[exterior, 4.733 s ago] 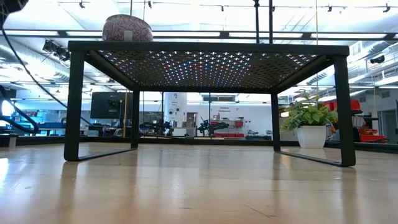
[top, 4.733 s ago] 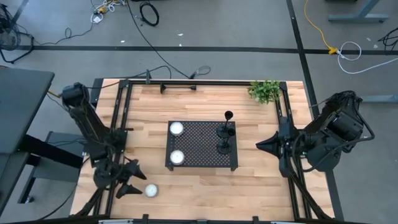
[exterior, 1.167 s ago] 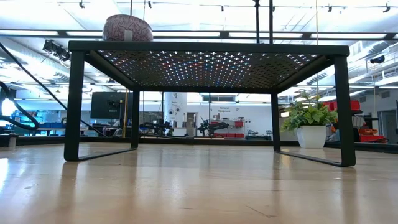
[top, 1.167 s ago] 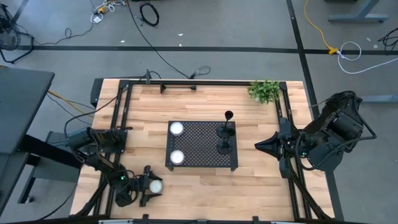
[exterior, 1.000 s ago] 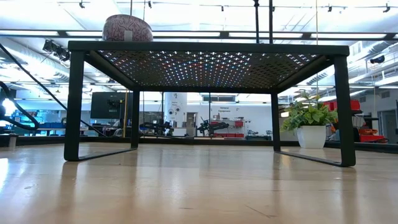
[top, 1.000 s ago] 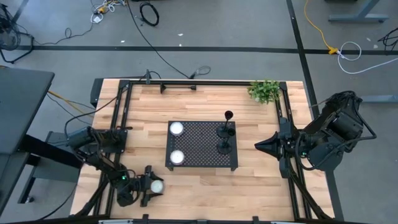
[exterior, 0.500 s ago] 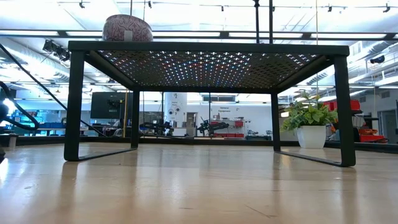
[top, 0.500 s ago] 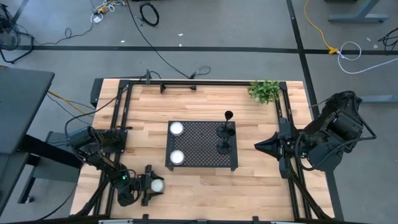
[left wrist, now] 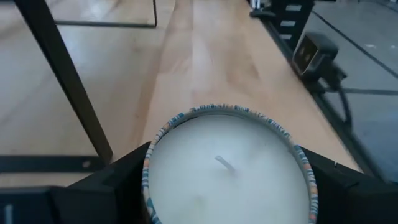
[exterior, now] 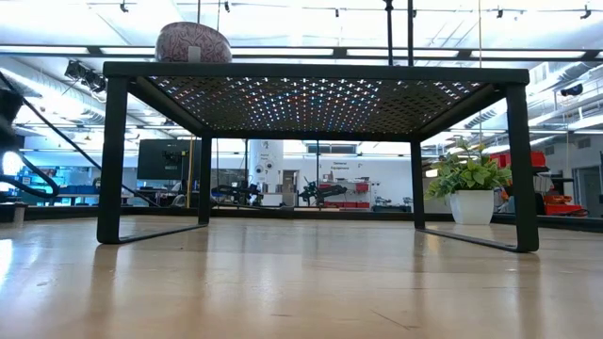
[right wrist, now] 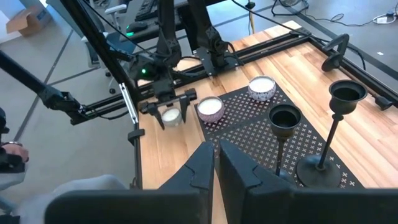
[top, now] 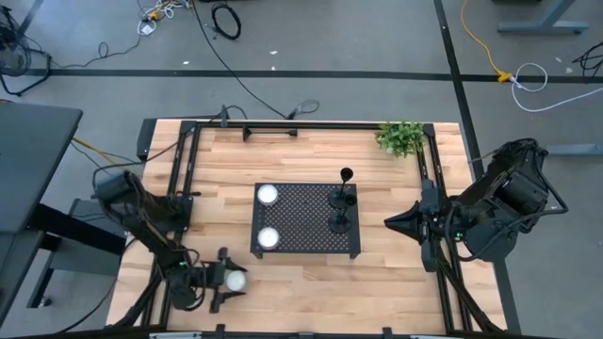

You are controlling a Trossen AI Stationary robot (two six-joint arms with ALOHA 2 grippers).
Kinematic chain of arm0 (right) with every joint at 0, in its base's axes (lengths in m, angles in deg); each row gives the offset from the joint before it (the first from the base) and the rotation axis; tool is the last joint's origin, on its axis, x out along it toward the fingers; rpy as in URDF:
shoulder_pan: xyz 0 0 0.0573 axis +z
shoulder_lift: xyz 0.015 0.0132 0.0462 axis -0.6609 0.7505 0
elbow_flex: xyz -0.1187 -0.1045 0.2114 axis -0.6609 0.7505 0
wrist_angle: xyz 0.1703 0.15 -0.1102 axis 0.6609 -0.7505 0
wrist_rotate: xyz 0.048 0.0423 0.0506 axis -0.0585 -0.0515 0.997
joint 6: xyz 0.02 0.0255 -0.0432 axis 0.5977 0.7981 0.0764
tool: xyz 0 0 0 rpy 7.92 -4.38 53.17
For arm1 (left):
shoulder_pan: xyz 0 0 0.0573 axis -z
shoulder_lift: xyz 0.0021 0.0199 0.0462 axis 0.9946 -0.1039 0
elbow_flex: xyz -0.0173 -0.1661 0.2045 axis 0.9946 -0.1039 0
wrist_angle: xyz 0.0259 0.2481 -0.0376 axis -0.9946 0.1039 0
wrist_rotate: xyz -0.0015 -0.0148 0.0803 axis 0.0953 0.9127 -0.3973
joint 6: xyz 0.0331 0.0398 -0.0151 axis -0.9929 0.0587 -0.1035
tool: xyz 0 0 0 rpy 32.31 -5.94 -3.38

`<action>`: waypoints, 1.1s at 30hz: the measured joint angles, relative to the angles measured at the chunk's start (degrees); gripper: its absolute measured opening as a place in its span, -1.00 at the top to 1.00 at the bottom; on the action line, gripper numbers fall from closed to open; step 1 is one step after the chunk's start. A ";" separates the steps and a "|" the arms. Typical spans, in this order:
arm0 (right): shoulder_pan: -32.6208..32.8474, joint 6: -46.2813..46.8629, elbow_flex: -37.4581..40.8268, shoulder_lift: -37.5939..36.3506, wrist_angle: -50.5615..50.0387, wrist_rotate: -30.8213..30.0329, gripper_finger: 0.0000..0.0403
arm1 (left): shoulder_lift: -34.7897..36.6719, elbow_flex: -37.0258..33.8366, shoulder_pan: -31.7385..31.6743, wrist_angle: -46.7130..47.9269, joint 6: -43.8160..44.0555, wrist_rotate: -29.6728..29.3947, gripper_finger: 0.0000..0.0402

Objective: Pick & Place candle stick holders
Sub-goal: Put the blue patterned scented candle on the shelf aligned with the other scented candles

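Note:
Two black candle stick holders (top: 343,198) stand by their round bases on the right part of the black perforated tray (top: 301,226). Both of their cups show in the right wrist view (right wrist: 346,92) (right wrist: 285,117). My left gripper (top: 231,281) is near the table's front left, shut on a white candle in a patterned tin (top: 236,280). My right gripper (top: 389,223) is shut and empty, right of the tray, pointing at it. My left gripper pinches the candle tin's round wall (left wrist: 149,171) between its two fingers (left wrist: 118,183), one on each opposite side. The fingers lie about level and come from the table's left. The candle (left wrist: 227,168) is upright, wick up; I cannot tell whether it is off the table.
Two more white candles (top: 268,194) (top: 268,237) sit on the tray's left part; one shows on top in the low view (exterior: 193,42). A small potted plant (top: 401,137) stands at the far right. Black frame rails (top: 184,188) run along the table's sides.
My left arm's elbow has swung toward the table's front, while its gripper has closed on the candle near the front edge. The right arm has kept still.

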 joint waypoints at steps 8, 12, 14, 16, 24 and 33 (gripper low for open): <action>-0.02 -0.02 0.00 0.00 0.02 0.00 0.90 | 13.68 0.00 0.02 10.20 -0.42 -0.35 -0.45; -0.01 -0.02 0.00 0.00 0.02 -0.01 0.90 | 20.64 0.04 -0.64 16.09 -1.79 -2.75 -0.45; -0.01 -0.02 0.00 0.00 0.02 0.00 0.90 | 23.95 0.04 -1.47 18.13 -3.01 -4.17 -0.45; -0.02 -0.02 0.00 0.00 0.02 -0.02 0.90 | 26.95 0.04 -2.75 20.46 -4.19 -4.44 -0.45; -0.02 -0.04 0.00 0.00 0.02 0.02 0.90 | 37.19 0.07 -10.58 28.85 -6.17 -4.51 -0.45; 0.00 -0.21 0.00 0.00 0.02 0.00 0.90 | 42.27 0.09 -22.28 30.78 -12.14 2.44 -0.45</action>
